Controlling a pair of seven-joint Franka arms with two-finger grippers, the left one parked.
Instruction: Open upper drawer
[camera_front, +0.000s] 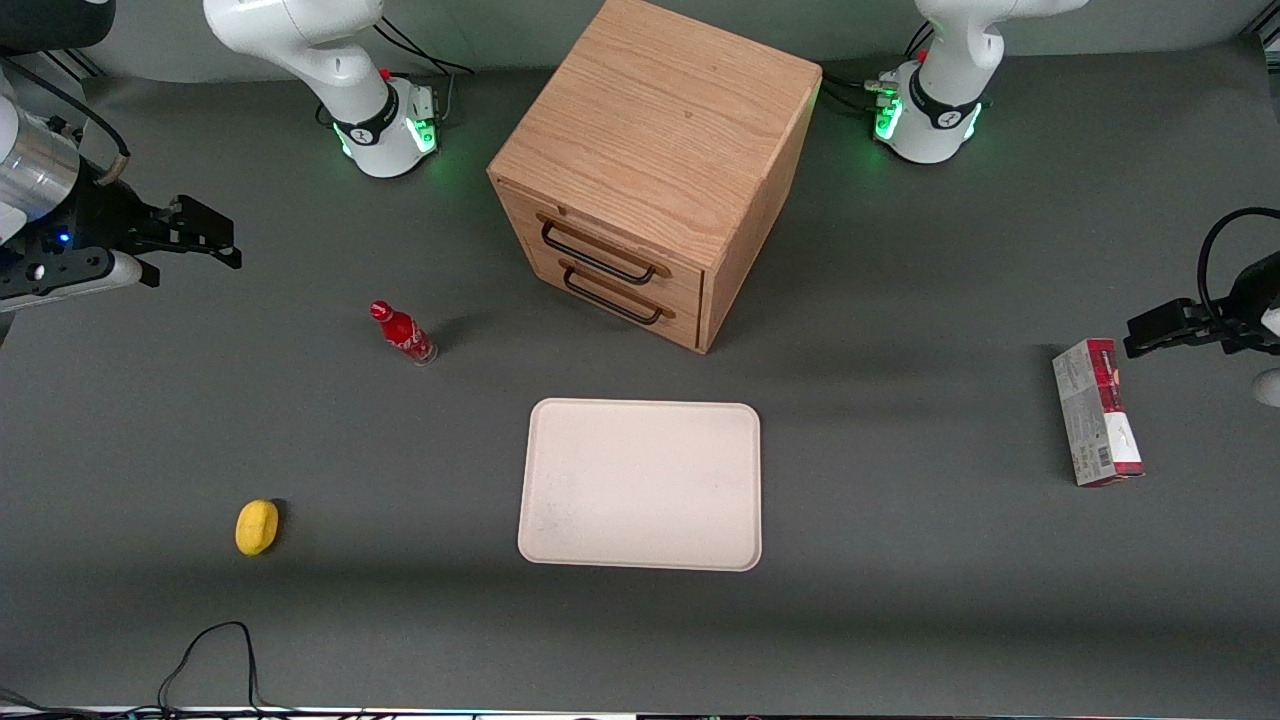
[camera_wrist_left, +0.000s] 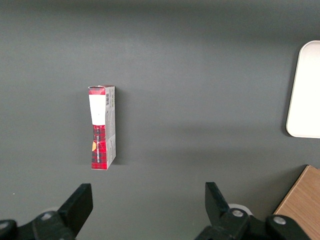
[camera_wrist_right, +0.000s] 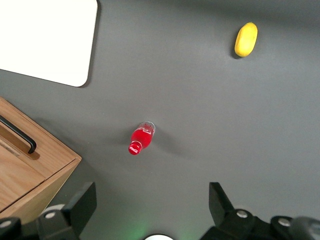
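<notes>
A: Oak, pale and grained. Cabinet (camera_front: 660, 120) in the upper centre of the front frame, turned so one corner faces the camera. Why angled like that?

B: Probably to turn both drawer fronts toward the working arm's end of the table. Makes for a plain approach from that end.

A: And the upper drawer (camera_front: 612, 236)?

B: Just under the cabinet's top slab, above the lower drawer (camera_front: 625, 300). Shut, front flush with the frame, long black wire handle (camera_front: 595, 255) lying across it. Nothing touching it.

A: Gripper (camera_front: 235, 250)?

B: At mid-height on the frame's edge, at the working arm's end, well apart from the cabinet and raised above the table. Fingers spread wide, nothing between them — confirmed from the right wrist camera, gripper (camera_wrist_right: 150, 200) framing bare grey mat.

A: Why so wide open?

B: Ready to close round the thin wire handle, most likely. Task not yet begun by the look of it.

A: Anything in the way?

B: Red bottle (camera_front: 403, 335), upright, between gripper and cabinet but nearer the camera than the drawer. Worth passing above it or on the robots' side, since such a narrow base could tip easily.

A: The rest?

B: Cream tray (camera_front: 640, 485) in the lower centre, clear of the drawer's likely travel. Yellow lemon-like fruit (camera_front: 257, 527) lower down, toward the working arm's end. Red and white carton (camera_front: 1097, 412) toward the parked arm's end — no concern here.
</notes>
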